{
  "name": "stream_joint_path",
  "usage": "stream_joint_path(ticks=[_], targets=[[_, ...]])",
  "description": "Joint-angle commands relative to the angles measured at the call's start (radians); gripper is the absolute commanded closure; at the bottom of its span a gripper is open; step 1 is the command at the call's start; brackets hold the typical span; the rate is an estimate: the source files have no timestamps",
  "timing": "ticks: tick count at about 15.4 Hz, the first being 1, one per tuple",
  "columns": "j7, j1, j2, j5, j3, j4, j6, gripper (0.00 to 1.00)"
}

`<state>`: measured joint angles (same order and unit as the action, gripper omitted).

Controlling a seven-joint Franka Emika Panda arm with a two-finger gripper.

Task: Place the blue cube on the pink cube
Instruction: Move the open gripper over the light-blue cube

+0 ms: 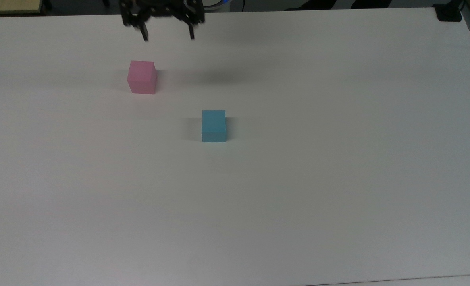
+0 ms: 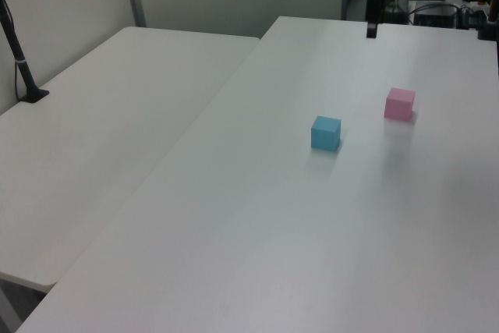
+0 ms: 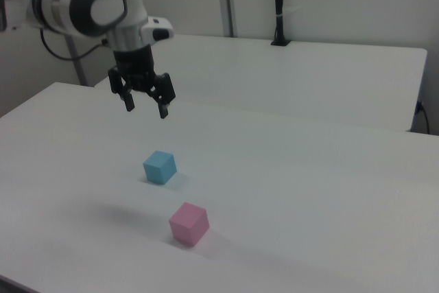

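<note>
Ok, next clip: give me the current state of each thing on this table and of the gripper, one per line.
blue cube: resting flat on the table, free, nothing touching it.
pink cube: resting flat on the table, apart from the blue cube, nothing stacked on it.
gripper: open, empty, in the air above the table, not touching either cube.
table: white, carrying both cubes.

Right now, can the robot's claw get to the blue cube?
Probably yes. The gripper hangs open above the table, and the blue cube sits alone with bare space all around. The pink cube stands apart, not in the way.
</note>
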<state>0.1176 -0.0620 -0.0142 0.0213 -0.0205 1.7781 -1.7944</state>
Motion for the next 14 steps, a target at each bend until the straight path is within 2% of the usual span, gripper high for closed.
stream_joint_path(ticks=[1,4,14], targets=[[-0.022,0.048,0.016,0.012,-0.021,0.141,-0.196,0.0],[-0.093,0.063,0.097,0.011,-0.035,0.135,-0.269,0.0],[-0.213,0.114,0.235,-0.003,-0.036,0.116,-0.45,0.0]])
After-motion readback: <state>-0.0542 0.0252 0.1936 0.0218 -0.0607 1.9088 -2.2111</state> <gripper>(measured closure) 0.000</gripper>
